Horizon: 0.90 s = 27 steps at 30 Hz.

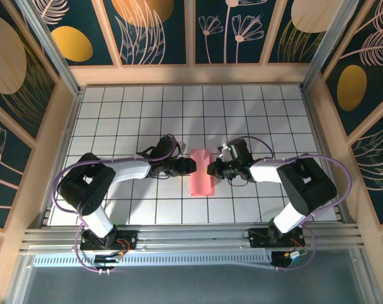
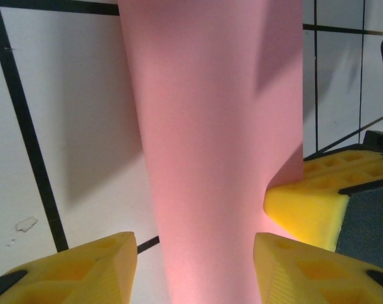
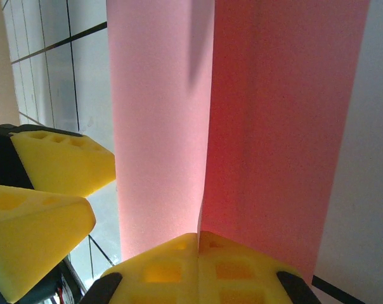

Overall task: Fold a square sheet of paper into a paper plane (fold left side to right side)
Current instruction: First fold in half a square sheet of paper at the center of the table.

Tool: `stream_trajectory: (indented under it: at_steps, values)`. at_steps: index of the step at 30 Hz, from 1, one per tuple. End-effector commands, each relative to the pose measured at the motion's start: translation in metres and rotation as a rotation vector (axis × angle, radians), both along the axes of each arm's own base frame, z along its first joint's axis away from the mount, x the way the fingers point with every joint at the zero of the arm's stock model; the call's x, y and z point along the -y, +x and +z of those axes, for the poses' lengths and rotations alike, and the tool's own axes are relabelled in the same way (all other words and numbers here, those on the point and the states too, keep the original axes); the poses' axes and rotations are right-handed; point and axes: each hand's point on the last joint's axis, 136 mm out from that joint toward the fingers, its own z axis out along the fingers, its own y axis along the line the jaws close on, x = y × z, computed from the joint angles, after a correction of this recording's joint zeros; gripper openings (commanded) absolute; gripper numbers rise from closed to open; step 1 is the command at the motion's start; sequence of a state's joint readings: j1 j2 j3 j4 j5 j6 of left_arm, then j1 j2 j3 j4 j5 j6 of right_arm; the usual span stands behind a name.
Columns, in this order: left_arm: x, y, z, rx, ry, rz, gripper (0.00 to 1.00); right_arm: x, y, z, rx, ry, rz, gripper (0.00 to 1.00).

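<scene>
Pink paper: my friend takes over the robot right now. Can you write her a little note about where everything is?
Left gripper: open, one finger on each side of the pink paper.
Right gripper: shut, tips at the free edge of the folded-over layer; whether it pinches is unclear.
Paper: on the table between both grippers, a narrow folded strip.
Done: folded over lengthwise.
Left: no pointed plane shape yet.

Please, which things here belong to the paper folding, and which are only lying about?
For the job: folded pink sheet of paper; left gripper, jaws open either side of it; right gripper, jaws shut at the free edge of its folded-over layer.
Just there: white grid table; tiny white fleck on a tile; patterned wall panels.
</scene>
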State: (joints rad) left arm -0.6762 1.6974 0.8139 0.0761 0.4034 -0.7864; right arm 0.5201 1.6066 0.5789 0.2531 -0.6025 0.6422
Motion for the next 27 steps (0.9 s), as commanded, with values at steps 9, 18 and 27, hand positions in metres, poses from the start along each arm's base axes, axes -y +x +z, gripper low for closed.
stream_trajectory:
  at_steps: [9, 18, 27]
  values:
    - [0.008, -0.003, -0.017, -0.046, 0.032, -0.036, 0.47, -0.002, -0.001, -0.004, -0.011, -0.017, 0.01, 0.03]
    - [0.003, -0.008, -0.032, -0.074, 0.099, -0.038, 0.39, -0.001, -0.002, -0.004, -0.017, -0.02, 0.011, 0.08]
    - [-0.003, -0.011, -0.046, -0.098, 0.183, -0.032, 0.33, 0.003, 0.0, 0.001, -0.004, -0.034, -0.003, 0.21]
